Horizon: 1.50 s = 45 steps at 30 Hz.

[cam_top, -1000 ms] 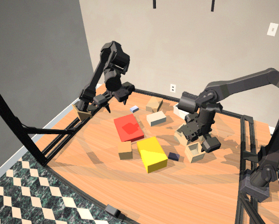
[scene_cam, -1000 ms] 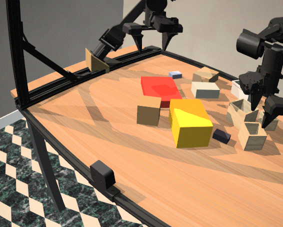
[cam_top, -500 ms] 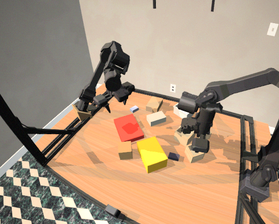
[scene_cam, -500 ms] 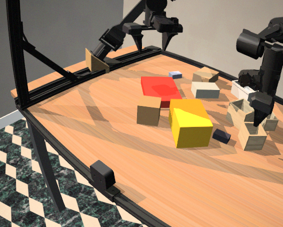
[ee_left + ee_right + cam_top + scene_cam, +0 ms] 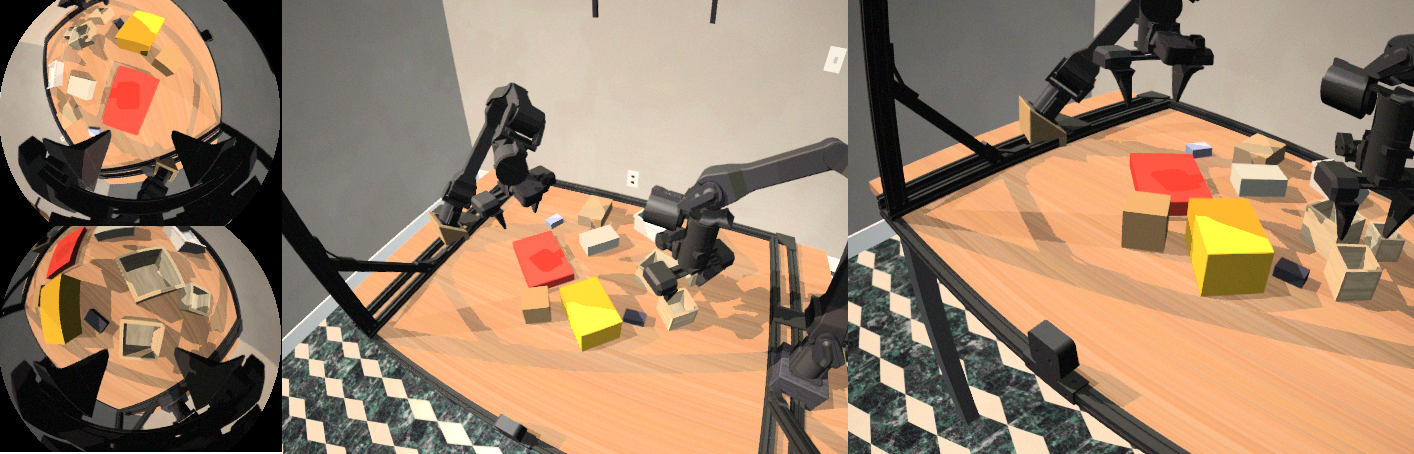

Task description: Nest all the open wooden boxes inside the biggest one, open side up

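Observation:
The biggest wooden box [image 5: 660, 258] [image 5: 1313, 232] [image 5: 172, 273] stands open side up, partly hidden by the right arm in the top view. A middle-sized box [image 5: 682, 320] [image 5: 1355, 286] [image 5: 123, 338] stands separately in front of it, open side up and empty. A small box [image 5: 1390, 251] [image 5: 200, 301] stands open side up beside the biggest, mostly hidden in the top view. My right gripper [image 5: 683, 290] [image 5: 1365, 237] [image 5: 142, 352] is open and empty above the boxes. My left gripper [image 5: 520, 219] [image 5: 1152, 102] [image 5: 141, 134] is open and empty, raised beyond the red block.
A red block [image 5: 542, 257] [image 5: 1168, 175] [image 5: 131, 100], a yellow block [image 5: 589, 307] [image 5: 1230, 245] and a brown block [image 5: 536, 305] [image 5: 1146, 222] lie in the middle. A dark block [image 5: 634, 317] [image 5: 96, 320] is near the middle-sized box. A cream block [image 5: 599, 240] and tan block [image 5: 595, 212] lie behind.

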{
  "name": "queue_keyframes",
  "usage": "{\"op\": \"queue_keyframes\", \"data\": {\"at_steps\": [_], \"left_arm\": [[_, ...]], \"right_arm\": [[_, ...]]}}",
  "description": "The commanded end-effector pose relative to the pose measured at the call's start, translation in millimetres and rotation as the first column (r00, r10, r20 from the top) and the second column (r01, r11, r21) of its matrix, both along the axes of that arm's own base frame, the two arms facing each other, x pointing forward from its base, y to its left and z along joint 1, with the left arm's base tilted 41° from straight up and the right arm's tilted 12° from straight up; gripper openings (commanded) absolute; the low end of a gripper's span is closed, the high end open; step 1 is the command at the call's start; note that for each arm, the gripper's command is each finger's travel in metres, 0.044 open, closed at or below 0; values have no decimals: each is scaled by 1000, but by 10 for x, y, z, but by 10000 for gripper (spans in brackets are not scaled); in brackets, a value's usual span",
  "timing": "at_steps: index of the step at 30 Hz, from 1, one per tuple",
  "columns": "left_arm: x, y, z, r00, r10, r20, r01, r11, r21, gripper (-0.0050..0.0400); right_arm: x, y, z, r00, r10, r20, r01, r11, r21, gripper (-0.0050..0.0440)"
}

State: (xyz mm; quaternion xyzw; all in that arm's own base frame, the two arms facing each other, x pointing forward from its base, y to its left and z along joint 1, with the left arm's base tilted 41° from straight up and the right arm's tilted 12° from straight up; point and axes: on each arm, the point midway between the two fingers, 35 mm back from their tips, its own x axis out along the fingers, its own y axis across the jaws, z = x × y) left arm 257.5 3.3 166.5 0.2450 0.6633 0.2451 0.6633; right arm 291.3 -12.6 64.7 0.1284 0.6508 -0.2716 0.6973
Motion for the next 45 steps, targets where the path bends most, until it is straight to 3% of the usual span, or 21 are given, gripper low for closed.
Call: {"op": "queue_keyframes", "data": {"at_steps": [1, 45], "left_arm": [[-1, -3, 0, 1000, -1, -1, 1, 1000, 0, 400], [-1, -3, 0, 1000, -1, -1, 1, 1000, 0, 400]], "right_arm": [[-13, 2, -13, 995, -98, 15, 98, 995, 3, 400], [-13, -94, -467, 994, -106, 17, 106, 994, 3, 400]]}}
